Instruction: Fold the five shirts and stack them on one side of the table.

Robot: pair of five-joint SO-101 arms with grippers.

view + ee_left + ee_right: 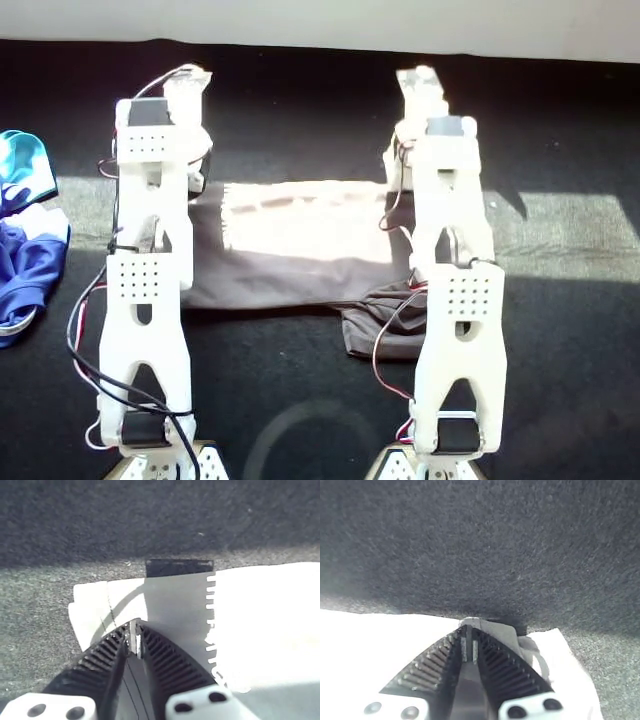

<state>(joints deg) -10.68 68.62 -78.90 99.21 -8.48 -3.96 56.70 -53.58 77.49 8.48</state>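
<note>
A grey shirt (300, 250) lies spread on the black table between my two arms, its far half in bright sunlight. My left gripper (134, 630) sits at the shirt's far left corner (100, 605), fingers shut with a thin strip of fabric between the tips. My right gripper (468, 632) is at the far right corner, shut on a bunched bit of the shirt (495, 630). In the high view both arms (150, 270) (455, 280) reach over the shirt's side edges and hide the fingertips. A crumpled part of the grey cloth (385, 325) lies by the right arm.
A blue shirt (25, 265) and a teal and white one (22, 165) lie in a heap at the table's left edge. The black cloth-covered table (300, 110) stretches beyond the grey shirt to a white wall.
</note>
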